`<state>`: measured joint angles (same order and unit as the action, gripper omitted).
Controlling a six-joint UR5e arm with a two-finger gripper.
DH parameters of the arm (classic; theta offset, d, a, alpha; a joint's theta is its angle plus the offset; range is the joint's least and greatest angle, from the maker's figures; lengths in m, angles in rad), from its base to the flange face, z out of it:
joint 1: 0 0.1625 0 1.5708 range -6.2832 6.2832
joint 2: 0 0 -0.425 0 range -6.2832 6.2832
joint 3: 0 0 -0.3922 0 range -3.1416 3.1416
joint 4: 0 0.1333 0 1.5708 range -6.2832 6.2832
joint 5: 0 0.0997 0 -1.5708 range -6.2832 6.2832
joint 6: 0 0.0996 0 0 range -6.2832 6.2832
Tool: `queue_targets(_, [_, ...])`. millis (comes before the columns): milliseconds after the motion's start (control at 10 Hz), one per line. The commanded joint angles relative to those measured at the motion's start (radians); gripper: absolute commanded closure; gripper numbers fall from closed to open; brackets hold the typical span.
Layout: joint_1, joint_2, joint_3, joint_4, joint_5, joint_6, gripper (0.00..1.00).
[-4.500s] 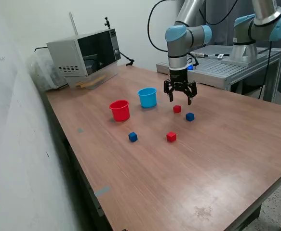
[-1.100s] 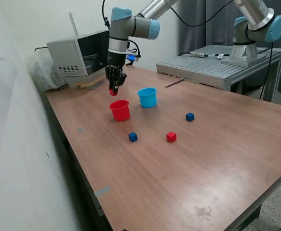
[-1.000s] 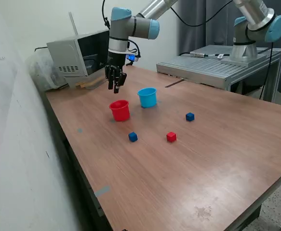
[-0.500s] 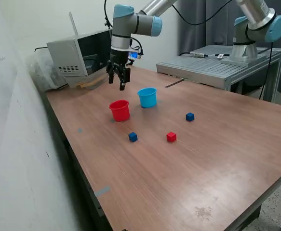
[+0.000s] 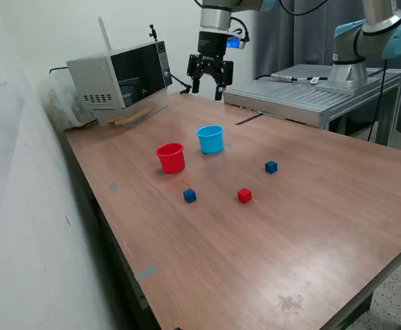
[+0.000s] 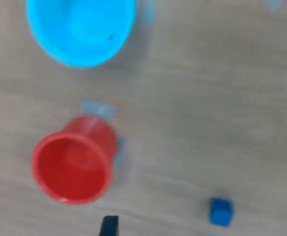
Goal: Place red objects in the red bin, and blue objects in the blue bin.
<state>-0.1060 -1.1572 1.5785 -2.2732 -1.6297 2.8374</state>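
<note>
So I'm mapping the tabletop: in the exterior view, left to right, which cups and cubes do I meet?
red cup → blue cube → light-blue cup → red cube → second blue cube.

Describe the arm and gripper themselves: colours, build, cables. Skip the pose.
The arm is silver-grey tube with a light-blue joint cap at the frame's top edge. The gripper is black, with two fingers under a black wrist block, where a small blue light glows. Black cables loop off the arm.

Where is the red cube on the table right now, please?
In the exterior view, the red cube sits between two blue cubes, nearer the camera than the cups.
</note>
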Motion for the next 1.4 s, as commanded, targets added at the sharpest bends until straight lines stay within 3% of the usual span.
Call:
queue_targets(0, [0.092, -0.144, 0.129, 0.084, 0.005, 0.088, 0.00])
queue_targets(200, [0.109, -0.104, 0.103, 0.078, 0.020, 0.124, 0.00])
queue_targets(500, [0.190, 0.095, -0.104, 0.077, 0.028, 0.253, 0.00])
queue_targets(700, [0.198, 0.203, -0.211, 0.060, 0.027, 0.351, 0.00])
queue_targets(800, [0.198, 0.256, -0.242, 0.043, 0.027, 0.356, 0.00])
queue_targets(1300, [0.200, 0.441, -0.262, -0.057, 0.030, 0.358, 0.00])
